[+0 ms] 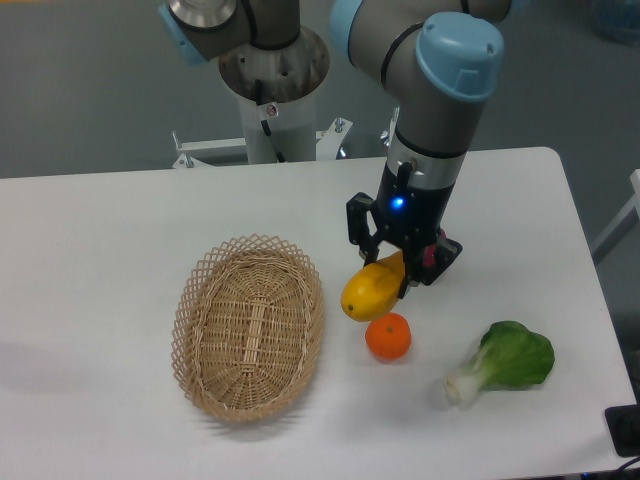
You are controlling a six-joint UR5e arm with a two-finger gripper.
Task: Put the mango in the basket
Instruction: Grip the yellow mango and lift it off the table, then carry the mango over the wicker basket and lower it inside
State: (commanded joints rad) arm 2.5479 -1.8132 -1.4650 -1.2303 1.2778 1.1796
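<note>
The mango point(367, 290) is a smooth yellow-orange oval, held tilted in my gripper point(393, 270), which is shut on its upper right end. It hangs well above the white table, just above and left of the round orange point(388, 336). The tan wicker basket point(200, 300) sits on the table to the left of the mango, oval and empty, its near rim a short gap from the fruit.
A green bok choy point(505, 361) lies at the front right of the table. The robot's base column point(272, 80) stands behind the table's far edge. The table's right edge runs close to the bok choy.
</note>
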